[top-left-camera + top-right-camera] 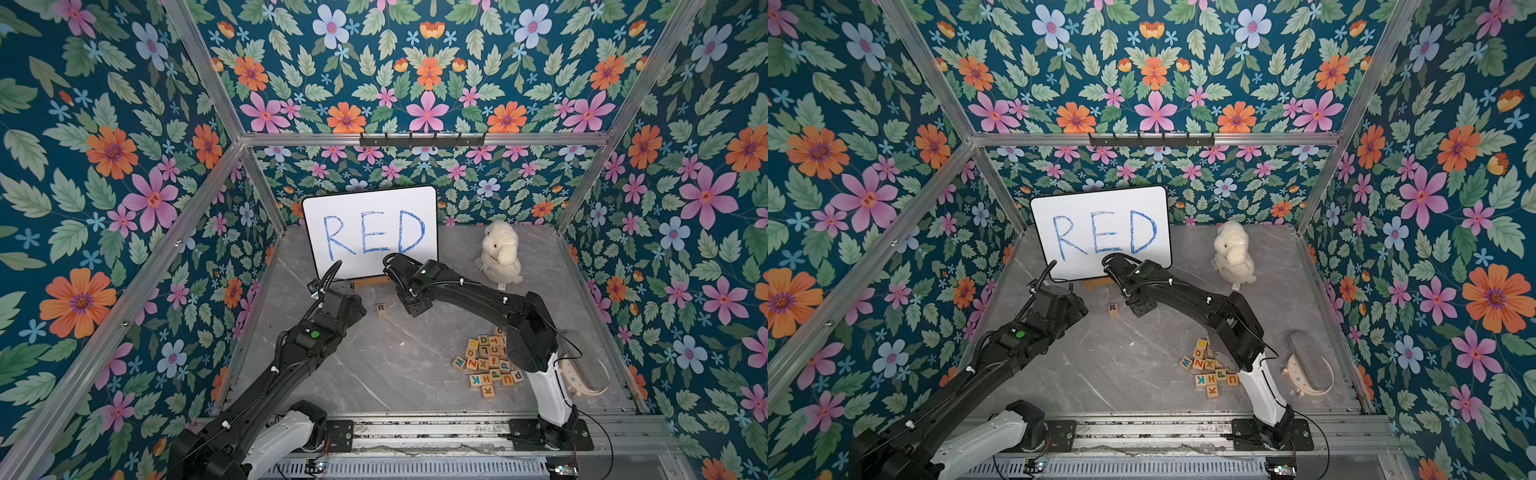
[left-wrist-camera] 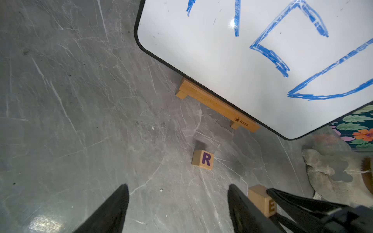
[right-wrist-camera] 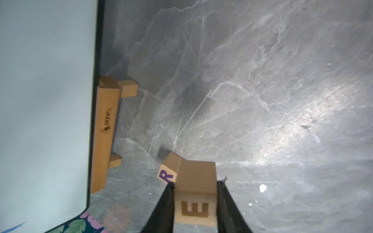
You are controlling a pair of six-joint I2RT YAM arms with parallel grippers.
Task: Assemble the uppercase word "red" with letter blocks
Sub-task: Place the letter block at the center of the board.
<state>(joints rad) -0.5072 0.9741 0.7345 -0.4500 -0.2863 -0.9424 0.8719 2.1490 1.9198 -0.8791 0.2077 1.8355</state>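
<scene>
"So, how far along is the word?"

"One letter of three is down, I'd say. The R block [image 1: 381,308] sits alone on the table [image 1: 374,374], far and central, just in front of the whiteboard [image 1: 370,208], with its purple letter up."

"And the E?"

"The right gripper [image 3: 195,182] has its jaws clamped on the sides of the E block [image 3: 194,203], just right of the R block. The two are close, but they do not touch, and the E block is still held above the table."

"The left gripper?"

"The left gripper [image 2: 177,191] hovers just left of the R block, jaws apart with nothing between them."

"What remains?"

"Setting the E block square beside the R block, then adding a D. That should come from the heap of blocks [image 1: 486,361] at the near right. A likely D block [image 1: 483,340] shows at its far edge."
</scene>
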